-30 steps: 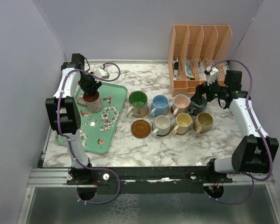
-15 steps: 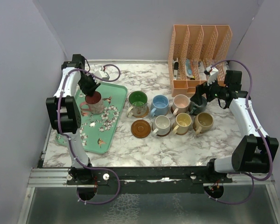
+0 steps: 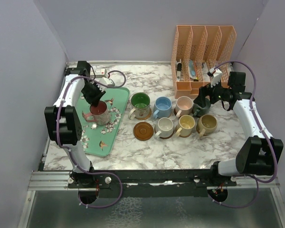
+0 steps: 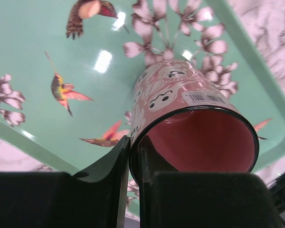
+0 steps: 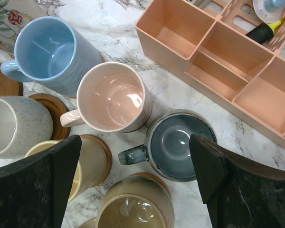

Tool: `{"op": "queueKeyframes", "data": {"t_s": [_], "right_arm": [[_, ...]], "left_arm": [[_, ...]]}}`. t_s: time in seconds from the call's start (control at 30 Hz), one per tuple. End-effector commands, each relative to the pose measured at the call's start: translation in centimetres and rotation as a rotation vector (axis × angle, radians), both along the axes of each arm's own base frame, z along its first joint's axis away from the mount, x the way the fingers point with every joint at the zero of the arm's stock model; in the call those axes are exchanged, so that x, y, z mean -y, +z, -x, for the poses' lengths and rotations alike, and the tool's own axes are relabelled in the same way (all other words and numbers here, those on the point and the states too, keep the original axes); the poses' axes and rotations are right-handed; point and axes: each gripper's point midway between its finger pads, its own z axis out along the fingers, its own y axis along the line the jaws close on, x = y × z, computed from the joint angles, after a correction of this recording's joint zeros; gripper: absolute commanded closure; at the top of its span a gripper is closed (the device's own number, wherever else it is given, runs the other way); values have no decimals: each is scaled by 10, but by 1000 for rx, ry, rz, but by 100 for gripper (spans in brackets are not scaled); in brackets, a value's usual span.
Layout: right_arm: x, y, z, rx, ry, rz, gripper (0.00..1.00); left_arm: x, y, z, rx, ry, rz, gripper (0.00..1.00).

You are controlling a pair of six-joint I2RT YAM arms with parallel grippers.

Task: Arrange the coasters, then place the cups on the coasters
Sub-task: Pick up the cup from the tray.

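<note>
The left tool [image 3: 93, 93] is pinching the rim of the red patterned mug [image 3: 99, 113], one finger inside the wall and one outside, and is holding it tilted over the mint-green floral tray [image 3: 96, 148]. The left wrist view is showing that grip up close, with the left tool [image 4: 129, 148] pressed onto the wall of the red patterned mug [image 4: 194, 123], though whether the base is clearing the tray [image 4: 28, 57] cannot be told. The right tool [image 3: 204, 99] is hanging with its fingers spread wide above the dark grey-teal mug [image 3: 200, 109], gripping nothing; its own camera is showing the right tool [image 5: 135, 138] straddling that dark grey-teal mug [image 5: 180, 145] and the pink mug [image 5: 111, 97]. Most of the task is looking done: seven mugs are sitting in two rows on the counter [image 3: 180, 152], the green mug [image 3: 140, 104], blue mug [image 3: 163, 107] and pink mug behind, the cream mug [image 3: 165, 127], yellow mug [image 3: 186, 124] and tan mug [image 3: 208, 123] in front on brown discs. Whether every back-row mug is resting on a coaster is hard to tell. One bare coaster [image 3: 143, 130] is waiting just left of the cream mug, so carrying the red mug there is probably what is left.
</note>
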Motion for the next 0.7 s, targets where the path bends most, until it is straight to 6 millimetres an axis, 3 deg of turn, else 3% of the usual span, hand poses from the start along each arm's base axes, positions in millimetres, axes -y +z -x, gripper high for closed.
{"op": "queueKeyframes", "data": {"t_s": [0.0, 0.3, 0.47, 0.67], "right_arm": [[-3, 5, -1, 12, 20, -5, 2], [-5, 5, 0, 5, 26, -14, 2], [-5, 5, 0, 8, 27, -15, 2], [-4, 5, -1, 10, 22, -7, 2]], "left_arm": [[19, 38, 32, 15, 103, 63, 100], [59, 52, 82, 33, 194, 131, 100], [92, 57, 80, 47, 217, 238, 100], [127, 44, 82, -13, 224, 249, 100]]}}
